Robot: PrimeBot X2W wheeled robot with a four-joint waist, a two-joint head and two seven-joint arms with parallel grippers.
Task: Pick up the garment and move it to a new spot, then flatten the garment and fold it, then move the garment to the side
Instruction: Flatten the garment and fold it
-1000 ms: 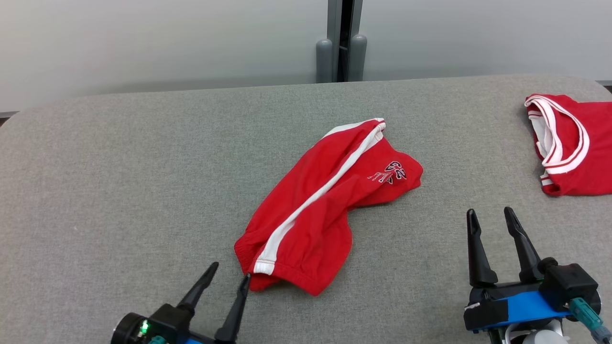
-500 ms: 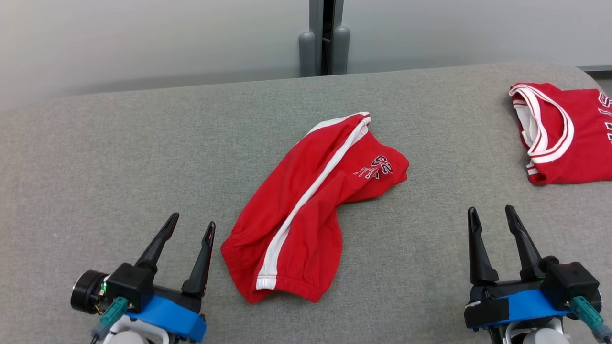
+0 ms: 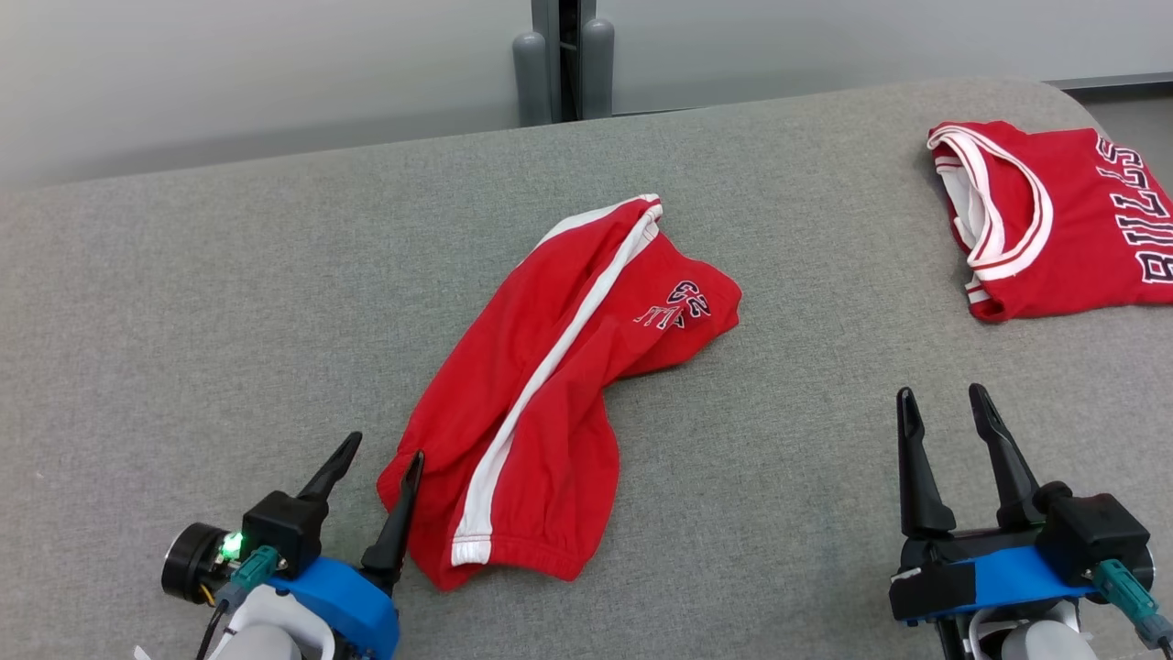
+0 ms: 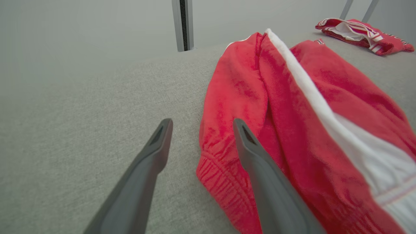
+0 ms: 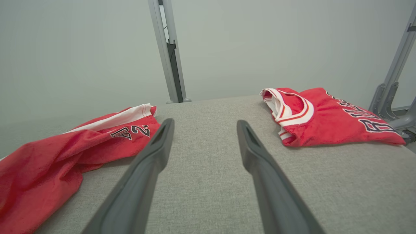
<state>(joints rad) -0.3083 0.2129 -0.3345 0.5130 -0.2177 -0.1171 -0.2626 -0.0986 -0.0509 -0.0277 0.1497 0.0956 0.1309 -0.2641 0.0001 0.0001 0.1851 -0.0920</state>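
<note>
Lying rumpled mid-way across the table [image 3: 183, 321], the shorts [image 3: 541, 385] are neither flattened nor folded, so most of the task looks outstanding. At the waistband corner sits the left gripper [image 3: 385, 447], jaws apart; the right gripper [image 3: 941, 391], likewise apart, waits well clear, holding nothing.

A grey fabric-covered table [image 3: 183, 275] stands before a pale wall [image 3: 229, 73] split by a vertical post [image 3: 561, 55].

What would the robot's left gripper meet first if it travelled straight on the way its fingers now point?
Most likely the crumpled red shorts with the white side stripe: the open left gripper points at their gathered near end, one finger right beside its edge. Whether they touch is unclear.
</note>
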